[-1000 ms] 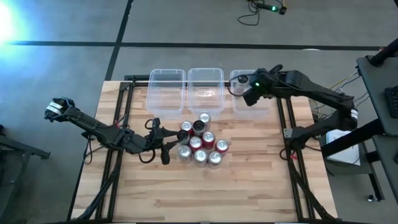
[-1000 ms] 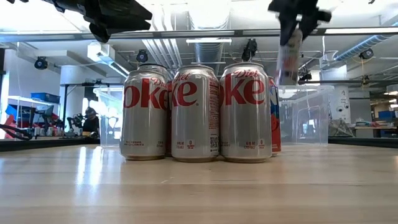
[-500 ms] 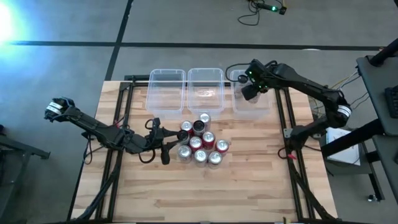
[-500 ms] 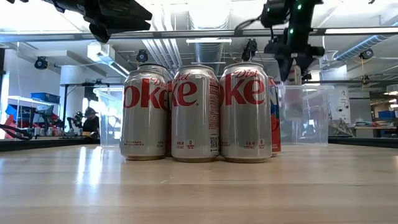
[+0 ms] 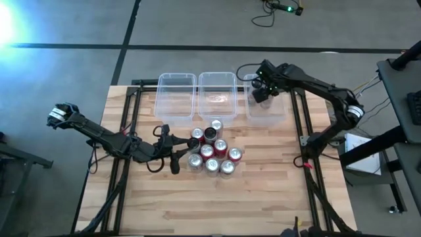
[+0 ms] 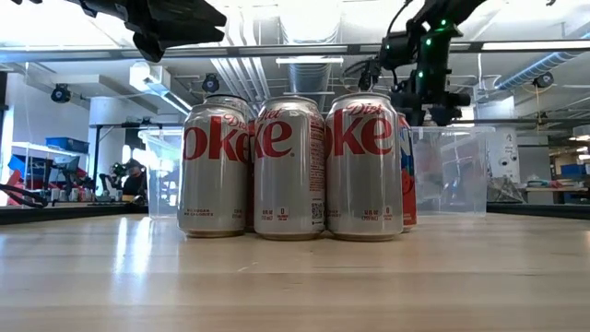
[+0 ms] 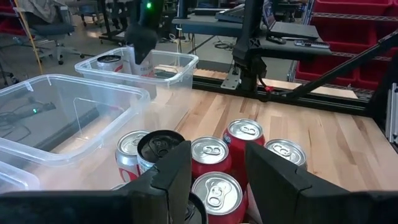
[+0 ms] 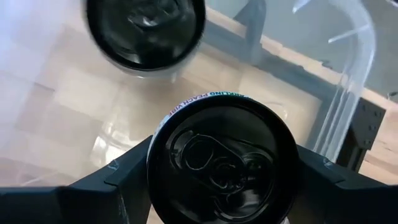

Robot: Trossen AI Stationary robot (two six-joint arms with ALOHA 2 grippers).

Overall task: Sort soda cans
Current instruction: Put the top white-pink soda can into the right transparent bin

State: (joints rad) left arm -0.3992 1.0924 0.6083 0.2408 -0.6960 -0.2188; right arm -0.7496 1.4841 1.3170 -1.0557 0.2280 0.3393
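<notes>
Several soda cans (image 5: 212, 153), red, silver and black, stand upright in a cluster mid-table; the low view shows silver ones (image 6: 289, 166) in front. My left gripper (image 5: 173, 158) stands open just left of the cluster, its fingers (image 7: 174, 174) short of the nearest can tops. My right gripper (image 5: 262, 91) is over the far left corner of the right clear bin (image 5: 271, 113), shut on a silver soda can (image 8: 221, 155). Another can (image 8: 146, 31) stands in that bin beside it. My right gripper pinches the soda can between its two fingers (image 8: 134, 171) on opposite sides of the wall just below the top rim (image 8: 160, 146). The fingers come from above, pointing down. The can hangs upright inside the bin; whether its base rests on the bin floor, I cannot tell.
Three clear bins stand in a row at the table's far edge: left (image 5: 176, 99), middle (image 5: 217, 99) and right. Black frame rails (image 5: 128, 125) run along both sides of the table. Bare wood lies near the front edge (image 5: 217, 204).
My right gripper has carried the silver can toward the table's far edge and down into the right bin, next to the can standing there. The can has stayed upright in the hold.
</notes>
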